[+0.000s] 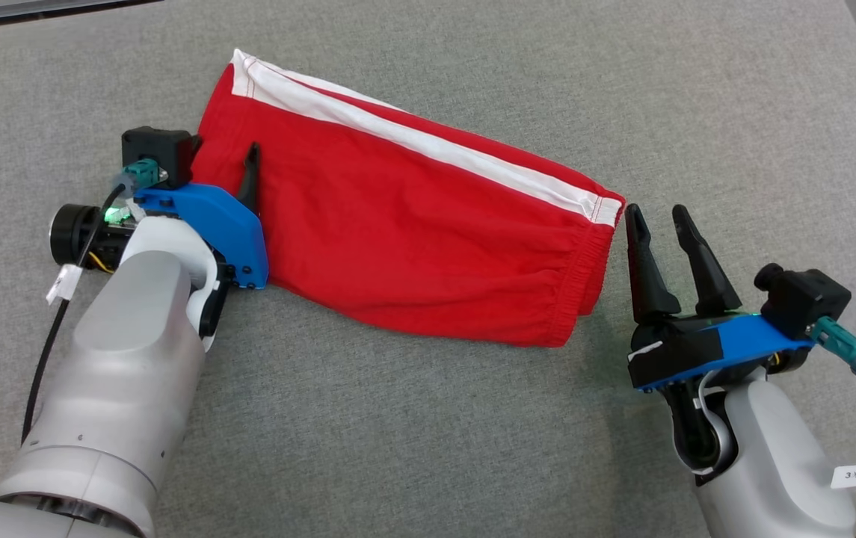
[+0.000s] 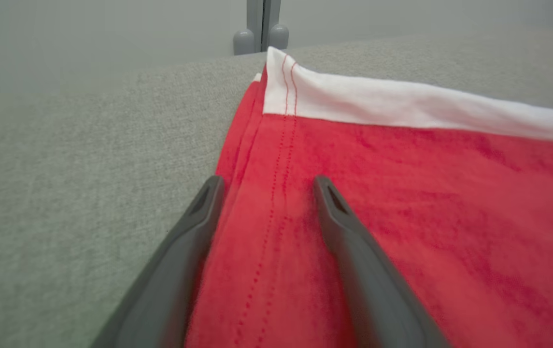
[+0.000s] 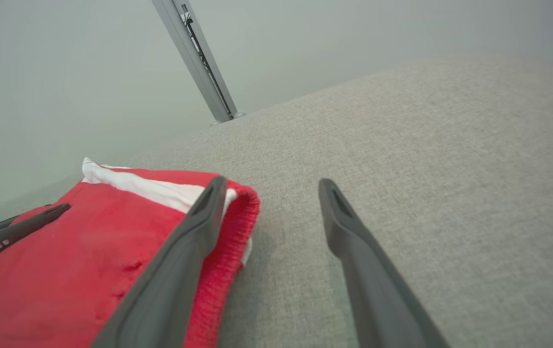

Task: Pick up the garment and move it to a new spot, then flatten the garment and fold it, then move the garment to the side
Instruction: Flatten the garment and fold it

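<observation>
A red garment with a white side stripe lies folded flat and slanting across the grey cloth surface. My left gripper is at its left hem end. In the left wrist view that gripper is open, one finger on the red garment and the other along the hem edge. Just right of the gathered waistband end, my right gripper is open with nothing between its fingers. In the right wrist view it spans bare surface, its left finger beside the garment.
The grey cloth surface stretches all round the garment. A dark strip runs along the far left edge. A grey metal post stands behind the surface, and a slanted metal bar shows in the right wrist view.
</observation>
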{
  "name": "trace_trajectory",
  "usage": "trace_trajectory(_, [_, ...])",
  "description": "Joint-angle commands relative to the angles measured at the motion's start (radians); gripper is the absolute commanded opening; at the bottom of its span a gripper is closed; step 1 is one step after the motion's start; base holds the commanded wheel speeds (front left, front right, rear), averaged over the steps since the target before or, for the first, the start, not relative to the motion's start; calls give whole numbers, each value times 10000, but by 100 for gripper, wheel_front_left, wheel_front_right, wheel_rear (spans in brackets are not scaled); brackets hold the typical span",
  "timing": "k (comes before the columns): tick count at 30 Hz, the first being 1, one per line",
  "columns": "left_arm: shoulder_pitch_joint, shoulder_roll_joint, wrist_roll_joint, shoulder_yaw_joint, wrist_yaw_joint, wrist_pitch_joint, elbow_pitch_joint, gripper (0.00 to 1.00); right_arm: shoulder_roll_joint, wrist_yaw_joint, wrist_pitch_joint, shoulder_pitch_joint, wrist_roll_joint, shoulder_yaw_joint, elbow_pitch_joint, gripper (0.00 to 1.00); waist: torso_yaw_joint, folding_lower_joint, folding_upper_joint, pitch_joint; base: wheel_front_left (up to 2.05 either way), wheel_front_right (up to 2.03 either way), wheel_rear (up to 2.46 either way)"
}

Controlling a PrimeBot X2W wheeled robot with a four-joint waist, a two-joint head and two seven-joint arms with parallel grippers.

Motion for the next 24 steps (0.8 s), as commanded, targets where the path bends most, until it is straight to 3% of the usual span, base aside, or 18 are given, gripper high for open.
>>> trace_trajectory(1, [490,-1,-26,-34,136,441,308,100,-21,1,-34,135,-146,-116,4,100,-4,2,1,26,0,0,0])
trace_trajectory(5, [747,48,-128,-52,224,740,461,100,-22,1,-34,168,-186,-159,-3,100,-82,2,1,37,0,0,0])
trace_trajectory(6, [802,79,-99,-85,294,807,480,93,-22,1,-34,182,-182,-167,7,100,-93,2,1,19,0,0,0])
trace_trajectory(8, [954,106,-109,-122,396,912,524,0,-17,1,-34,226,-195,-186,27,100,-90,2,1,-53,0,0,0])
trace_trajectory(13, [1166,45,-269,-12,688,576,521,0,-20,1,-34,401,-272,-307,96,100,91,2,1,-466,0,0,0])
trace_trajectory(19, [1739,-325,-648,150,570,-93,400,0,-23,1,-34,961,-517,-468,291,100,699,2,1,-1423,0,0,0])
trace_trajectory(24, [2677,-601,-1039,397,773,-514,303,0,-25,1,-34,1511,-688,-539,518,100,1261,2,1,-2182,0,0,0])
